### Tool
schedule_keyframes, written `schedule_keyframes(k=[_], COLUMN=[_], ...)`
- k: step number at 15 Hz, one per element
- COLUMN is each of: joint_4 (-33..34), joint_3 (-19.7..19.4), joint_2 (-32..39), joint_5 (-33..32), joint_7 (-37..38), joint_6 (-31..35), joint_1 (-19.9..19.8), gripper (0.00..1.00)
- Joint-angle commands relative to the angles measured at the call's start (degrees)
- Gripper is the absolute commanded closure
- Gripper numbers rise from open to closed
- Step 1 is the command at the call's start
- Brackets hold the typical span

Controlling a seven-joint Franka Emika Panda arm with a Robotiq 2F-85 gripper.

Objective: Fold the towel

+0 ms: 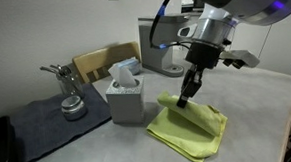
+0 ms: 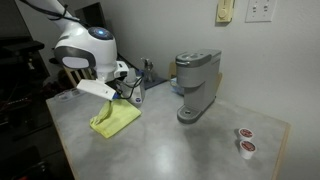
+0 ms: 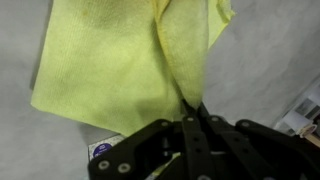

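The towel (image 1: 191,129) is a lime yellow-green cloth lying on the grey table, partly folded over itself. It also shows in an exterior view (image 2: 115,119) and fills the upper part of the wrist view (image 3: 120,65). My gripper (image 1: 189,92) holds a fold of the towel up above the table. In the wrist view the gripper (image 3: 195,112) has its black fingers pressed together on a raised fold of the towel, which hangs from the fingertips.
A grey tissue box (image 1: 125,97) with white tissues stands beside the towel. A dark grey-blue mat (image 1: 47,121) carries a metal pot (image 1: 71,100). A coffee machine (image 2: 195,85) and two small pods (image 2: 243,140) stand on the table. A wooden chair back (image 1: 99,61) is behind.
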Motion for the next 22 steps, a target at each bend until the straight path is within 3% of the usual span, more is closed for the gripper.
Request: schedule_keyframes(k=[1, 2, 3, 11, 13, 18, 22], joint_4=[0.4, 0.4, 0.5, 0.5, -0.5, -3.3, -3.9], joint_3=[0.6, 0.8, 1.2, 5.1, 4.5, -1.5, -2.8], joint_2=[1.7, 2.0, 2.2, 2.0, 0.7, -3.8, -7.9], joint_5=[-5.8, -7.6, -9.3, -20.5, -24.4, -46.8, -55.4], joint_7=[5.0, 6.6, 8.0, 17.7, 22.1, 46.1, 56.2], joint_6=[3.4, 3.9, 4.1, 4.6, 4.9, 3.4, -1.2], joint_1=[1.5, 1.8, 2.0, 1.3, 1.6, 3.7, 3.0], gripper=[0.95, 0.86, 0.70, 0.16, 0.02, 0.00, 0.00])
